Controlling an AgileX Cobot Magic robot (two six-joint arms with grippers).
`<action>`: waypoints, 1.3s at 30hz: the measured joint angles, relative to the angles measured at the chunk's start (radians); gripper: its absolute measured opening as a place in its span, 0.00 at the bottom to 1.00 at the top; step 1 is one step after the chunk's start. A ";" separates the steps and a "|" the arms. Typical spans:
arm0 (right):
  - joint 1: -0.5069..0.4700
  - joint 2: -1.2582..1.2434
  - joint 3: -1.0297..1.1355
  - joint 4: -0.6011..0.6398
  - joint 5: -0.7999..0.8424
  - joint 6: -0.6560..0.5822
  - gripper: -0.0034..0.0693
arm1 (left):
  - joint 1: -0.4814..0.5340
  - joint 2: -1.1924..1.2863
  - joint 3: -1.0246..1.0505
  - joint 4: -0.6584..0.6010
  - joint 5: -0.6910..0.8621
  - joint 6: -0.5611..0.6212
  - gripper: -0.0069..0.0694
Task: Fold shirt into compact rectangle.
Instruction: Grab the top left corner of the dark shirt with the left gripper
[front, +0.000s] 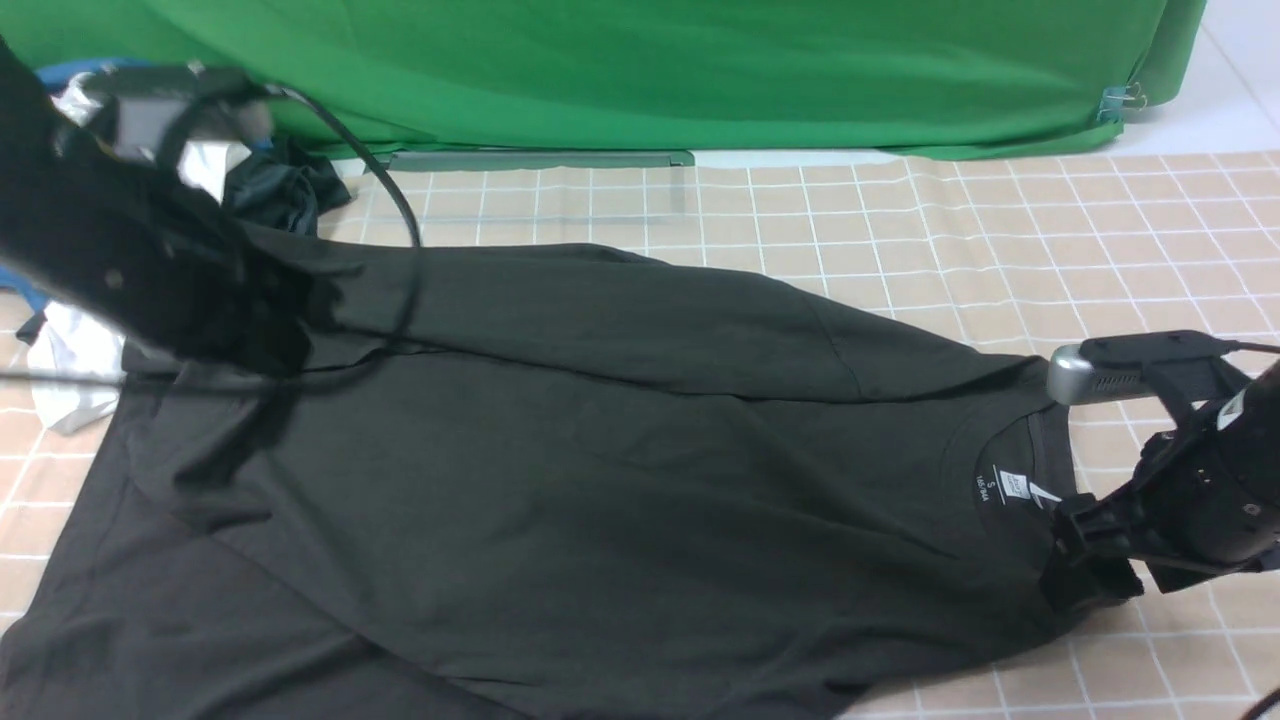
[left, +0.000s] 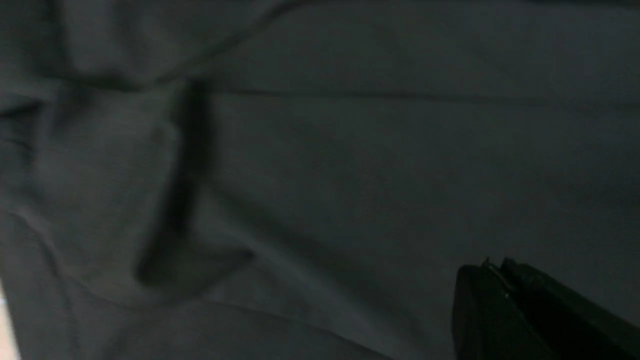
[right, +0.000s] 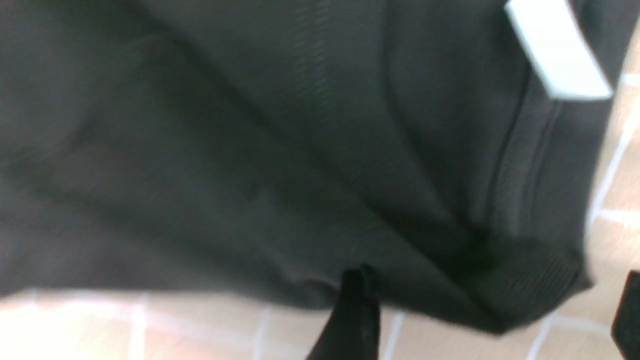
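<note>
Plainly, the large black long-sleeved knit shirt (front: 600, 450) lies flat across the checked beige tabletop (front: 1000, 220). Its long axis runs left to right, collar toward the right gripper (front: 1085, 560), whose jaws stand wide at that shoulder edge. The left gripper (left: 500, 300), pinched closed with no cloth seen in it, hovers over the hem end. The white neck print (front: 1000, 487) reads "S"; the rest is illegible.

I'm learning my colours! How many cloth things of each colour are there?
Black: 1, the shirt
Dark grey: 1, the crumpled garment
White: 1, the white garment, partly hidden
Blue: 1, the blue garment, mostly hidden
Green: 1, the backdrop
Total: 5
</note>
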 joint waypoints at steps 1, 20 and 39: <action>0.000 0.016 0.000 -0.012 -0.013 0.013 0.97 | -0.022 -0.023 0.024 -0.002 -0.004 0.000 0.11; -0.055 0.026 -0.073 -0.156 0.077 0.013 0.17 | -0.090 -0.122 0.103 -0.005 -0.029 -0.039 0.11; -0.394 -0.035 -0.073 -0.334 0.199 0.172 0.68 | -0.053 0.000 0.103 0.133 -0.187 -0.376 0.12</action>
